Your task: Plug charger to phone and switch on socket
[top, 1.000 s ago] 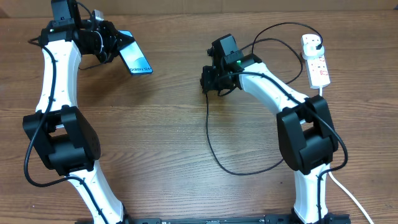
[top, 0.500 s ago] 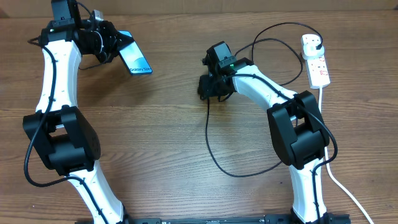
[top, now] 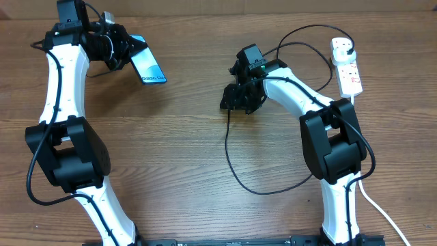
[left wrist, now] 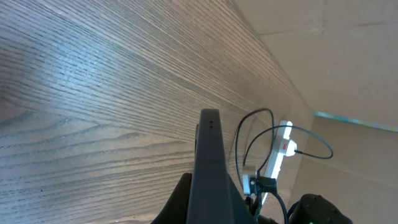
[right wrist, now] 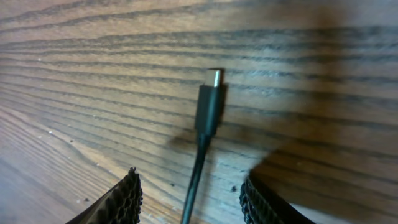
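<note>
Straddling the charger [right wrist: 210, 106] tip with the right gripper [right wrist: 189, 190], fingers spread wide, tip flat on the table [top: 171, 157]. Farther back, clamping the phone [top: 149, 68] in the left gripper [top: 131, 53], tilted. Far right, socket [top: 347, 66], charger's plug in it.

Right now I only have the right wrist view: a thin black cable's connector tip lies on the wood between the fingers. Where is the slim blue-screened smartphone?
Observer: The slim blue-screened smartphone is held in the left gripper, at the far left of the wooden table.
Operator: Is the cable's other end plugged in?
Observer: The thin black cable runs to the white oblong power strip, where a white plug sits at its far end.
Operator: Is the right gripper near the phone?
Observer: No, the right gripper is mid-table, well apart from it.
</note>
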Controlling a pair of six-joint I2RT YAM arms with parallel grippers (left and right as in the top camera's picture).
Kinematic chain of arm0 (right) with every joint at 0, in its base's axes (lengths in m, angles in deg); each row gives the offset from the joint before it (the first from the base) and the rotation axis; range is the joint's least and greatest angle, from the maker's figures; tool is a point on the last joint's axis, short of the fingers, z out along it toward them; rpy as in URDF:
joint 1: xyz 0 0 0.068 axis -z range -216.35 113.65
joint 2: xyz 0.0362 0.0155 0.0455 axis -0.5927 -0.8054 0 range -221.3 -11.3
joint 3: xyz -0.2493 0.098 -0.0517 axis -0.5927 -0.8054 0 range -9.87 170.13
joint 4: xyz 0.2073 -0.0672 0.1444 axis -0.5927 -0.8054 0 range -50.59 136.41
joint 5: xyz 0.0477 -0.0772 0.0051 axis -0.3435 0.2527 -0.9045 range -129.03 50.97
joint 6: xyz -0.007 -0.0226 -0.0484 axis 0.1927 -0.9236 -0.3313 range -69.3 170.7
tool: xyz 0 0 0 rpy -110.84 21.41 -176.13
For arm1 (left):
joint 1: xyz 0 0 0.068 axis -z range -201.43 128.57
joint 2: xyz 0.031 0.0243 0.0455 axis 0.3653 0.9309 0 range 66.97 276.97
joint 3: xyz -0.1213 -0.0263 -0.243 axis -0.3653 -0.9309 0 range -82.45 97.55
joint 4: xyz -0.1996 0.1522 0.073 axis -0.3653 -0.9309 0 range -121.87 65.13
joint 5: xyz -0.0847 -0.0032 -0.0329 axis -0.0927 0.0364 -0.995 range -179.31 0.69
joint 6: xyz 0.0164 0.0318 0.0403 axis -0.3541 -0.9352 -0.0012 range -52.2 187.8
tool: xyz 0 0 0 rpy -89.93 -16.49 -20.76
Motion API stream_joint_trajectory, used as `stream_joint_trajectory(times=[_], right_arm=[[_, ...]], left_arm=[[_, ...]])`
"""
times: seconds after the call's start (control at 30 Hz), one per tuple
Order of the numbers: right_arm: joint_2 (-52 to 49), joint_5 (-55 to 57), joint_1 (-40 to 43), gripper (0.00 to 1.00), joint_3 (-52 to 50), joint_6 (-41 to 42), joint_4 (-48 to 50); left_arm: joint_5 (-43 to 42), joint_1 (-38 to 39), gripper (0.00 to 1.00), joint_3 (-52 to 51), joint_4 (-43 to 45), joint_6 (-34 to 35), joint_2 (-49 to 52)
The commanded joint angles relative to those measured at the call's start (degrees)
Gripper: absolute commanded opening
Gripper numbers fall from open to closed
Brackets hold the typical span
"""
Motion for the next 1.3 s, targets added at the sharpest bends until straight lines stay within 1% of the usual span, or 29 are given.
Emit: stream_joint_trajectory(times=[0.0, 0.13, 0.2, 0.43, 0.67, 0.8, 0.93, 0.97, 1.0, 1.03, 1.17, 1.27], right_arm=[[-1.36, -1.70, -0.31, 0.51, -1.31, 2.58, 0.50], [-3.34, -6.69, -0.31, 0.49, -1.33, 3.67, 3.19], [-4.33, -8.63, -0.31, 0.45, -1.33, 4.42, 4.09], [-5.95, -8.83, -0.26, 0.36, -1.33, 6.47, 6.75], [-8.46, -8.00, -0.24, 0.33, -1.33, 6.80, 9.73], [-9.46, -5.53, -0.24, 0.28, -1.33, 6.54, 10.14], [-9.57, -2.93, -0.24, 0.20, -1.33, 4.74, 10.12], [-9.57, -2.93, -0.26, 0.16, -1.33, 4.42, 10.27], [-9.57, -2.91, -0.26, 0.08, -1.33, 4.39, 10.47], [-9.57, -2.91, -0.26, 0.04, -1.33, 4.39, 10.64], [-9.42, -3.54, -0.22, 0.04, -0.98, 4.42, 9.60], [-8.63, -8.35, 1.25, 0.04, 1.05, 4.28, 6.97]], left_arm=[[-0.74, 0.46, 0.04, 0.24, -0.24, -1.73, 0.00], [-0.76, 0.46, 0.04, 0.24, -1.27, -1.77, 0.00], [-0.76, 0.48, 0.04, 0.24, -1.66, -2.01, 0.00], [-0.72, 0.79, 0.04, 0.24, -2.23, -2.89, 0.00], [-0.70, 1.60, 0.04, 0.24, -2.25, -3.23, 0.00], [-0.70, 2.08, 0.04, 0.24, -2.23, -3.21, 0.00], [-0.72, 2.14, 0.04, 0.24, -2.25, -3.21, 0.00], [-0.72, 2.19, 0.04, 0.24, -2.27, -3.23, 0.00], [-0.72, 2.19, 0.04, 0.24, -2.25, -3.23, 0.00], [-0.72, 2.19, 0.04, 0.24, -2.27, -3.23, 0.00], [-2.45, 2.23, 0.04, 0.24, -2.25, -3.21, 0.00], [-5.05, 2.23, 0.04, 0.24, -2.19, -3.23, 0.00]])
